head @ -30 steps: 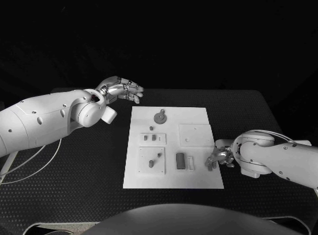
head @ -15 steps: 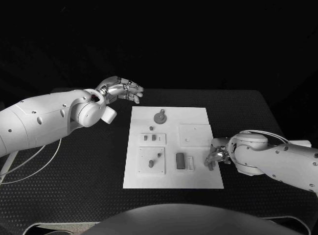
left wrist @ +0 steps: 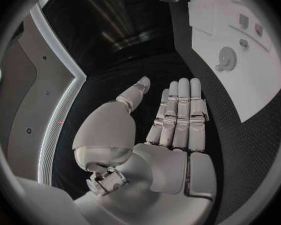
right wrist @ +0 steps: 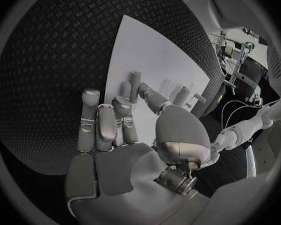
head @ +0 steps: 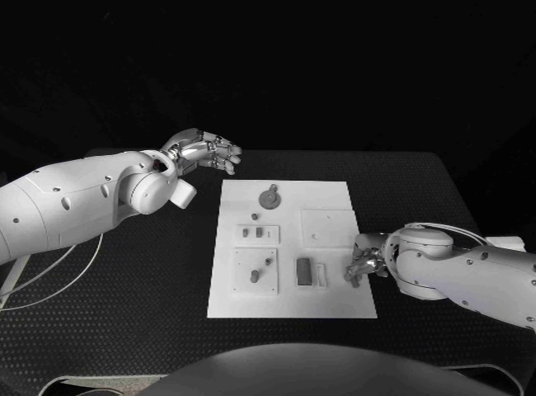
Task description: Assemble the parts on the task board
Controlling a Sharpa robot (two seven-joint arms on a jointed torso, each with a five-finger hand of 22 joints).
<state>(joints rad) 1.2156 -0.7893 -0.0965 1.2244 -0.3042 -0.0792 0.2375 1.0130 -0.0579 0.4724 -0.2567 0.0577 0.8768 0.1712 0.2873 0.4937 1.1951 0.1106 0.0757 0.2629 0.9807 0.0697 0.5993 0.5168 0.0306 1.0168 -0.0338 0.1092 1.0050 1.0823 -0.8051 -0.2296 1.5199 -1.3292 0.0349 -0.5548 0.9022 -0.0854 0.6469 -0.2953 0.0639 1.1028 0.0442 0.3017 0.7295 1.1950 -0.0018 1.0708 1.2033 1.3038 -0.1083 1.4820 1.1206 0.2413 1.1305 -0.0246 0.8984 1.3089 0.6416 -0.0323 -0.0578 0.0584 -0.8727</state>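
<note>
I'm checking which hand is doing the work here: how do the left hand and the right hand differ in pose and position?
The left hand is off the task board, beyond its far left corner; the right hand sits at the board's right edge. The left hand's fingers lie straight and side by side, while the right hand's fingers bend down toward the board. Both are silver; the left holds nothing, while the right appears to grip a small grey peg.

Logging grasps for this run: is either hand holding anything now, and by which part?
Left hand holds nothing, its fingers straight. Right hand is at the task board edge; it appears to grip a small grey peg between thumb and fingers.
</note>
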